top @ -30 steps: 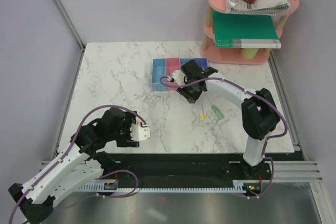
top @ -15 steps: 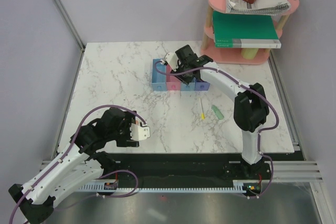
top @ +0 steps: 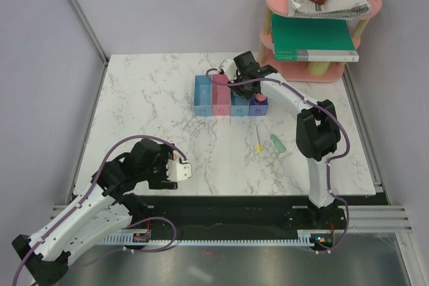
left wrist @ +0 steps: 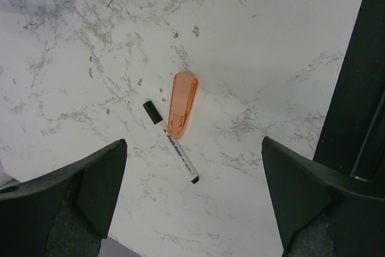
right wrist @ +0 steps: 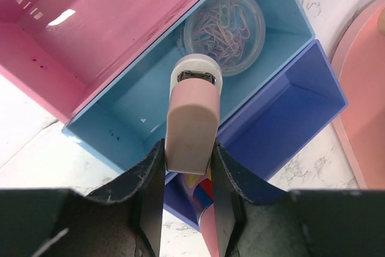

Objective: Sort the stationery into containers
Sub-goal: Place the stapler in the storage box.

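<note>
White shells and black joints on left arm and right arm. Purple cable looping along each. Black bases at near edge of table. Matte black fingers, wedge-shaped, faintly scuffed.

Left arm's folded up lower left, end effector wide open. Right arm's stretched to upper centre, end effector pinching a pink cylinder.

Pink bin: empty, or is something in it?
Empty where visible: the right wrist view shows the pink bin with a bare floor.
</note>
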Controlling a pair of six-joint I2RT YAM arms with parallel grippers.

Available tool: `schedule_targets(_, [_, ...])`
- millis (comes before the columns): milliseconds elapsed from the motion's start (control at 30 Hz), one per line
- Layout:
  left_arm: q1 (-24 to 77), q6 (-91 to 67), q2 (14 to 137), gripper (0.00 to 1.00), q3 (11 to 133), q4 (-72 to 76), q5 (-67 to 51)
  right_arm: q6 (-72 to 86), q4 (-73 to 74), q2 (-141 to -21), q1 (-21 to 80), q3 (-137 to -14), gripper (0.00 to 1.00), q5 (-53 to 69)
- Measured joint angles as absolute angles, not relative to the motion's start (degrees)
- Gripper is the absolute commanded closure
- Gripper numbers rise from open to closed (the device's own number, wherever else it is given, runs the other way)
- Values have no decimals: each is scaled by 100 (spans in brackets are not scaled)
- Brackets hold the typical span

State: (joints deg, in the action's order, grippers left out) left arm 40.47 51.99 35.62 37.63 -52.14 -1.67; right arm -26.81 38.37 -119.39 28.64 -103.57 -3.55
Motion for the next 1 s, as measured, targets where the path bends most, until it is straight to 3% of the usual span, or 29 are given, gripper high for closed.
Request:
schedule_targets(733, [4047, 5203, 3726, 0, 3760, -5205, -165, -2792, 3680, -12562, 2838, -10503, 79, -202])
schedule_targets(1000, [4047, 5210, 3793, 0, 3760, -5196, -165, -2801, 3680, -12580, 2836, -10512, 71, -204])
